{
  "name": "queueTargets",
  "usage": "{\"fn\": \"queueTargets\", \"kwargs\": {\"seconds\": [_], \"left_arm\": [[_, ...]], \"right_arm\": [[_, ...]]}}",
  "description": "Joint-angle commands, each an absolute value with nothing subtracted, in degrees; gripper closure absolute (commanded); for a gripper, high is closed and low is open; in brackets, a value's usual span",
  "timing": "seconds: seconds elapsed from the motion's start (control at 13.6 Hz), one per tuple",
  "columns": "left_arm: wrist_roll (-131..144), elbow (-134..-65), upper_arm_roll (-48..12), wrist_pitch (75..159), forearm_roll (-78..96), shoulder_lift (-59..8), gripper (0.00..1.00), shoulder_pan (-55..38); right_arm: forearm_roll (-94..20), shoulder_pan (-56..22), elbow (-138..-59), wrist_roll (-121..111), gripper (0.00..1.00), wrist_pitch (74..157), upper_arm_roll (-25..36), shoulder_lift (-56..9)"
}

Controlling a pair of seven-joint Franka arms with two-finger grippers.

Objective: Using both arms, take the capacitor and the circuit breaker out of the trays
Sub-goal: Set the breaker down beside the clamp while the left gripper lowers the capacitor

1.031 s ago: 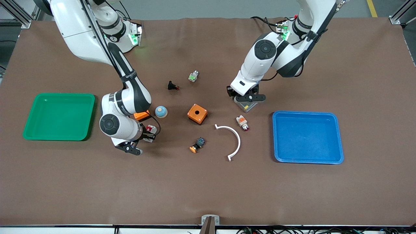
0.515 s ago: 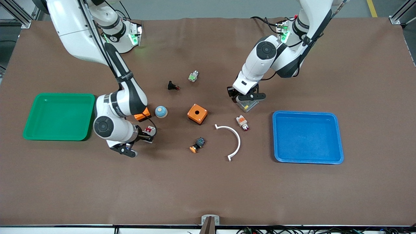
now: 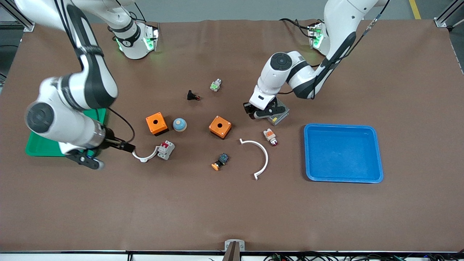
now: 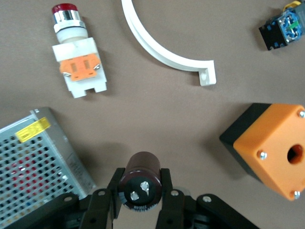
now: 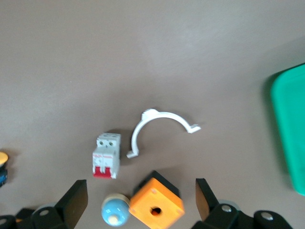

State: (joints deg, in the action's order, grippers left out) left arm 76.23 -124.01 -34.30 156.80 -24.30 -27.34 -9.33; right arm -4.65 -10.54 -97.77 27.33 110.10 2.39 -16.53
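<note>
The capacitor (image 4: 139,180), a dark cylinder with a shiny top, sits between the fingers of my left gripper (image 4: 139,188), which is shut on it. In the front view the left gripper (image 3: 258,111) is beside a silver perforated box (image 3: 280,116). The breaker (image 3: 166,149), white with red levers, lies on the table beside a small white curved clip (image 3: 144,156); it also shows in the right wrist view (image 5: 106,155). My right gripper (image 3: 125,146) is open and empty, up in the air between the green tray (image 3: 36,149) and the clip.
A blue tray (image 3: 342,152) lies toward the left arm's end. Two orange boxes (image 3: 156,123) (image 3: 220,127), a blue dome (image 3: 179,124), a white-and-orange indicator (image 3: 270,136), a large white arc (image 3: 259,156) and a black-blue switch (image 3: 220,161) lie mid-table.
My right gripper has left the breaker on the table, risen and swung toward the green tray, uncovering the small clip. My left gripper has shifted slightly toward the orange box with the capacitor.
</note>
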Motion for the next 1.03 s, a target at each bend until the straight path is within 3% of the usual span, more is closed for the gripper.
{"fn": "queueTargets", "kwargs": {"seconds": [0.0,0.22,0.52,0.59,0.66,0.74,0.96], "left_arm": [[86.0,-118.8,-33.1,157.1,-34.4,-33.8,1.0,-11.4],[96.6,-116.3,-27.9,156.8,-45.2,-36.2,1.0,-16.4],[97.6,-116.1,-27.2,155.0,-45.7,-36.2,0.95,-18.2],[97.6,-116.1,-27.2,154.4,-45.7,-36.1,0.7,-17.9],[97.6,-116.1,-27.3,154.4,-45.6,-35.9,0.29,-17.7],[97.3,-116.0,-27.3,154.3,-45.7,-35.8,0.0,-17.3],[95.6,-115.1,-27.4,150.8,-45.6,-32.5,0.0,-15.9]], "right_arm": [[-3.3,-7.3,-101.0,22.0,0.0,106.9,1.8,-9.2],[-3.3,-4.8,-101.0,16.4,0.0,103.1,1.8,-4.1],[-3.3,-2.5,-100.9,11.2,0.0,100.1,1.8,0.7],[-3.2,-2.5,-100.8,11.2,0.0,99.5,1.8,1.7],[-3.1,-2.5,-100.7,11.2,0.0,99.2,1.9,2.6],[-3.0,-2.4,-100.5,11.2,0.0,99.2,1.9,3.0],[-3.0,-2.3,-97.2,11.2,0.0,99.2,1.9,2.5]]}}
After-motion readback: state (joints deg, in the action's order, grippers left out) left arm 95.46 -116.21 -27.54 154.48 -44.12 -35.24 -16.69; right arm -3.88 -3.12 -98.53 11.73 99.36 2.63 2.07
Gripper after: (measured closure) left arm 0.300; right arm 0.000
